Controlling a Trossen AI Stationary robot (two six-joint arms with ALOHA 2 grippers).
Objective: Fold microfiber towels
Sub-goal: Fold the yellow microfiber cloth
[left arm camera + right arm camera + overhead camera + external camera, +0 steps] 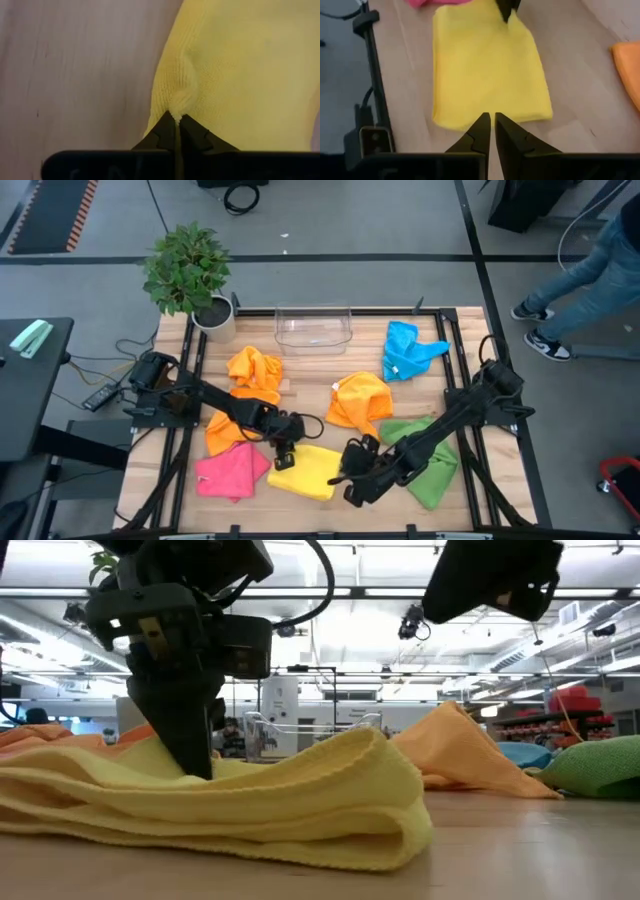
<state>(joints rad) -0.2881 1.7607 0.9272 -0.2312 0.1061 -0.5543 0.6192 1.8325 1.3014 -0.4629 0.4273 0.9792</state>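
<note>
Yellow towel [308,471], already doubled, at lower centre of the high view, long axis left–right. Left gripper [284,455] at its upper-left edge, jaws clamped on the hem. Right gripper [352,472] just beside its right end, jaws nearly together, empty.

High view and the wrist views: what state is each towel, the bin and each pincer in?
Yellow towel: folded flat, edge pinched.
Pink towel: folded roughly flat.
Two orange towels: crumpled.
Green towel: crumpled, partly under right arm.
Blue towel: crumpled.
Clear bin: upright, empty.
Left pincer: shut on yellow towel.
Right pincer: nearly closed, holding nothing.
</note>
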